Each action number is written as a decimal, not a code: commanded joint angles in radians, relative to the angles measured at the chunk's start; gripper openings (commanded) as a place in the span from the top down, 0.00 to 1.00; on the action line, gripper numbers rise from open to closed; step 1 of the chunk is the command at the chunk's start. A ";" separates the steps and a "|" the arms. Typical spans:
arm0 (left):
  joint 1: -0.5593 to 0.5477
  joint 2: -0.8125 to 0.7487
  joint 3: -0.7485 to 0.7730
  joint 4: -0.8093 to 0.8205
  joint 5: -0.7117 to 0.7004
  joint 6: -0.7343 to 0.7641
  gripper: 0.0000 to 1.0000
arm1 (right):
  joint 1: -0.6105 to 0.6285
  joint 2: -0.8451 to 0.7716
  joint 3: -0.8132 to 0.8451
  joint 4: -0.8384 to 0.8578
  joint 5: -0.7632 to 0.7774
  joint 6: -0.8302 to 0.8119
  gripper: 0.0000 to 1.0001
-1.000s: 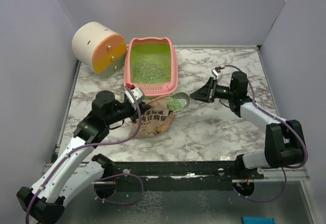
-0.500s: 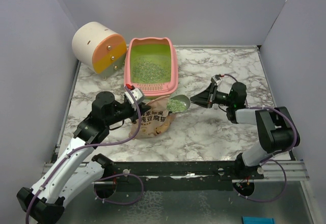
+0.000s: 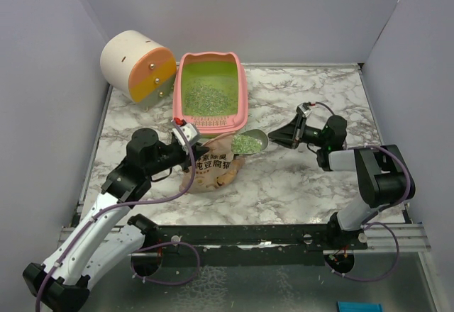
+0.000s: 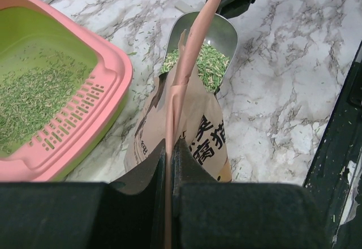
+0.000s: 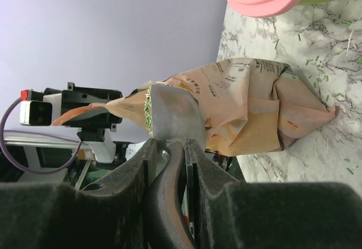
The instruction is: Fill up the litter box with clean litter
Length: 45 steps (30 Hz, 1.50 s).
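Clean litter [image 3: 206, 96] covers the litter box [image 3: 243, 93] floor by the far edge of the worktop [image 3: 298, 177]. Left end effector [image 4: 169, 150] is clamped on the pouch [image 3: 210, 167] rim; right end effector [image 5: 169, 145] is clamped on the loaded scoop [image 3: 250, 142] handle.

My left arm [image 3: 106, 209] rises from its base at the near left, bends at the elbow and runs its wrist out level toward the right. My left end effector [image 3: 186, 133] has its fingers [image 4: 127, 209] pressed together, pinching the top edge of the pouch [image 4: 198, 133]. My right arm [image 3: 379, 184] is folded tight, with the forearm low and pointing left. My right end effector [image 3: 281, 136] is clamped on the scoop [image 5: 169, 116] by its handle, with the fingers [image 5: 127, 204] only slightly apart.
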<state>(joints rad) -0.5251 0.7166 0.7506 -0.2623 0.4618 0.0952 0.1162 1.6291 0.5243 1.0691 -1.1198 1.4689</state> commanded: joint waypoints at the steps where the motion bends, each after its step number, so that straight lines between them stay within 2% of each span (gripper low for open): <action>1: 0.003 -0.045 0.013 0.139 -0.015 -0.011 0.96 | -0.026 0.005 0.036 0.067 -0.032 0.033 0.99; 6: 0.004 -0.063 0.004 0.125 -0.025 -0.013 0.96 | -0.047 -0.013 0.070 -0.006 -0.040 0.001 0.99; 25: 0.003 -0.059 -0.011 0.146 -0.020 -0.020 0.96 | -0.073 0.019 0.244 -0.042 -0.001 0.057 0.99; 35: 0.004 -0.076 -0.017 0.161 -0.005 -0.033 0.96 | -0.072 0.126 0.448 -0.147 0.051 0.047 0.99; 45: 0.004 -0.063 -0.023 0.200 0.030 -0.051 0.96 | -0.015 0.293 0.745 -0.321 0.119 -0.021 0.99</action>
<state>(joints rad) -0.5247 0.6720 0.7208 -0.2344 0.4400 0.0628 0.0643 1.8622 1.1351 0.8314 -1.0706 1.4815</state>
